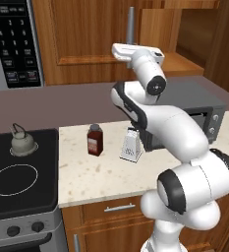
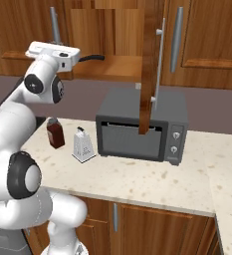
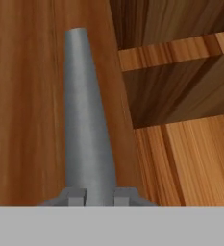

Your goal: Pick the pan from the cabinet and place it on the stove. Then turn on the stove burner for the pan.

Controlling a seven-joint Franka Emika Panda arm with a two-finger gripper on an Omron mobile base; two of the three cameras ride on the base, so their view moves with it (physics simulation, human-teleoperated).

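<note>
The brown wall cabinet (image 1: 86, 34) has its left door closed and its right door (image 2: 148, 69) swung open, baring a wooden shelf (image 2: 118, 67). In the hand view my gripper (image 3: 100, 194) is shut on the lower end of the left door's silver bar handle (image 3: 87, 120), one fingertip on each side. A thin black pan handle (image 2: 92, 58) sticks out over the shelf from behind my hand (image 2: 53, 52), which hides the pan's body. The black stove (image 1: 44, 147) lies at the lower left with a large burner circle (image 1: 14, 179) and round knobs (image 1: 14, 230).
A small grey kettle (image 1: 22, 141) sits on the stove's back burner. On the speckled counter (image 1: 101, 177) stand a brown bottle (image 1: 95, 140), a steel grater (image 1: 131, 146) and a dark toaster oven (image 2: 140, 127) under the open door. A microwave (image 1: 10, 42) hangs at the upper left.
</note>
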